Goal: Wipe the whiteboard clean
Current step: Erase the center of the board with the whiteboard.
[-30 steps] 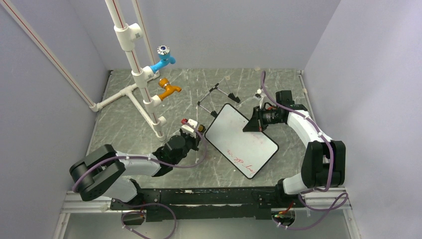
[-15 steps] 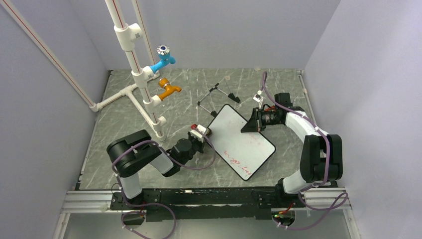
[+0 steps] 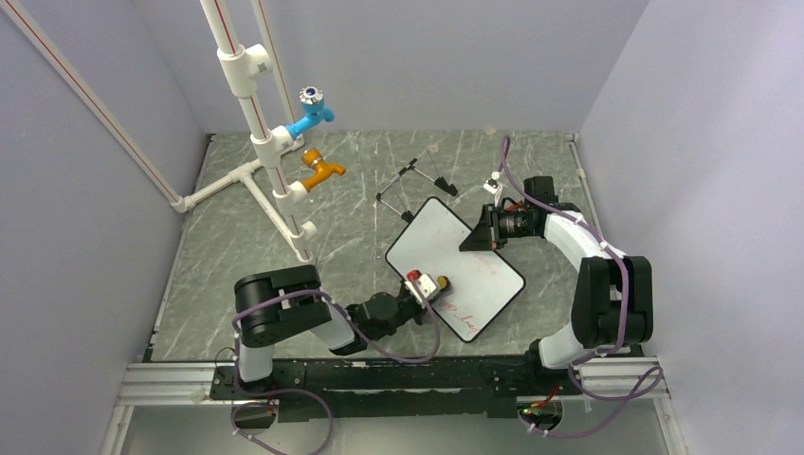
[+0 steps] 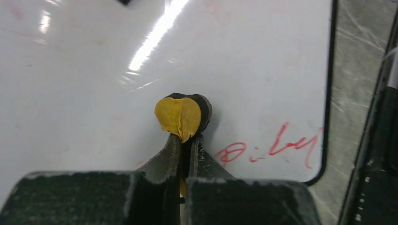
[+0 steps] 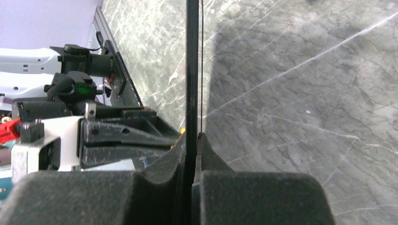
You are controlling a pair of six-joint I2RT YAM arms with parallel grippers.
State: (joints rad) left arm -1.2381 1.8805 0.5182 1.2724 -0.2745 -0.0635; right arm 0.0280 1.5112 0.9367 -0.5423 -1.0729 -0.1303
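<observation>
The whiteboard (image 3: 474, 270) looks mostly clean, with red writing (image 4: 272, 147) left at one corner, where the left gripper (image 4: 186, 140) pinches the eraser (image 4: 180, 117) while the right gripper (image 5: 191, 139) clamps the board's edge.

A white PVC pipe stand (image 3: 275, 175) rises from the far left part of a grey, marble-patterned tabletop (image 3: 228, 256) scored with pale scratches, its base legs spread flat on that surface. Two taps branch from the stand's upright toward the right: a blue tap (image 3: 311, 112) higher up and an orange tap (image 3: 322, 171) just below it. Left of the stand, a thin white pipe with a red stripe (image 3: 95, 100) slants down the lavender wall (image 3: 455, 57). Well to the near right of the stand is a small yellow-and-black eraser block (image 4: 183, 117). Nearer still, an aluminium rail (image 3: 171, 384) runs along the tabletop's edge.
</observation>
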